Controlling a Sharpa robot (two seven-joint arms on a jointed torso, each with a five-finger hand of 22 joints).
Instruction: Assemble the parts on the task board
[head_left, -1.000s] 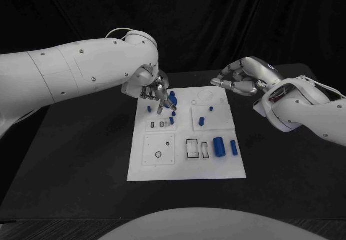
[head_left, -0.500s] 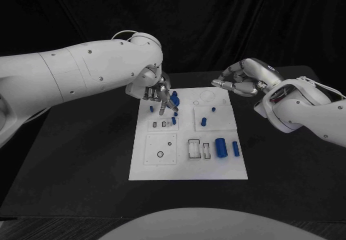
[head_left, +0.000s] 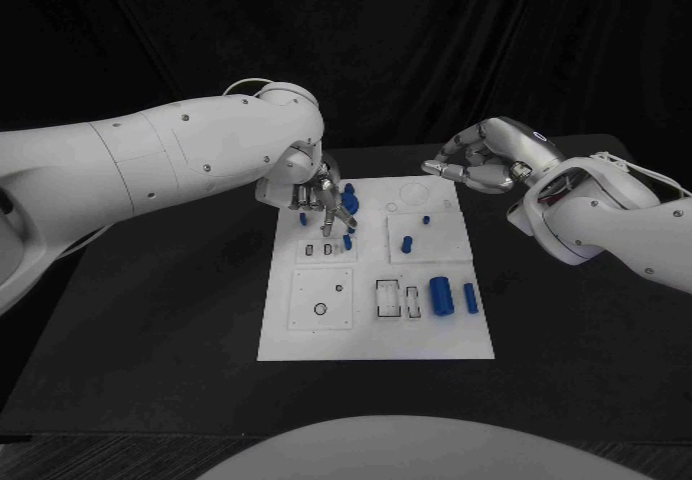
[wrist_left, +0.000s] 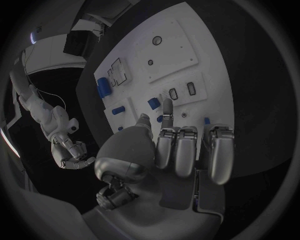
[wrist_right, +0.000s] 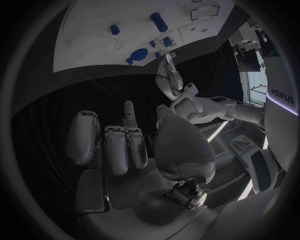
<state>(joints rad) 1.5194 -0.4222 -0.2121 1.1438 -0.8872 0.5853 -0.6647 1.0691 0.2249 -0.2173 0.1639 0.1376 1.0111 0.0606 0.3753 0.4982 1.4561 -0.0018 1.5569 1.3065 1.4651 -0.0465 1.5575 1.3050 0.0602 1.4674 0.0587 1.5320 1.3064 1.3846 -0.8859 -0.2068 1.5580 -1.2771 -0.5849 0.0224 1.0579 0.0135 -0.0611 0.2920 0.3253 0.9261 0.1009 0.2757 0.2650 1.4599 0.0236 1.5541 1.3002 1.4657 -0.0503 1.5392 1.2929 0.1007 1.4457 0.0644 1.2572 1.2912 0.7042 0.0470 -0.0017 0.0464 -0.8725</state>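
Task board (head_left: 375, 340) lies mid-table, long axis running away from the robot. Left hand (head_left: 320, 197) hovers over its far-left corner, fingers pointing down among the blue parts (head_left: 348, 203); apparently holding nothing. Right hand (head_left: 483, 160) is curled, empty, beyond the far-right corner, farther off.

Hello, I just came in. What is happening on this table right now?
A two-armed robot is working at a white task board that carries small blue parts. Its left hand hangs over the far left corner of the board, fingers pointing down at the blue pieces there; whether it holds one cannot be told. The right hand hovers beyond the board's far right corner, fingers curled, holding nothing. Several parts lie loose on the board.
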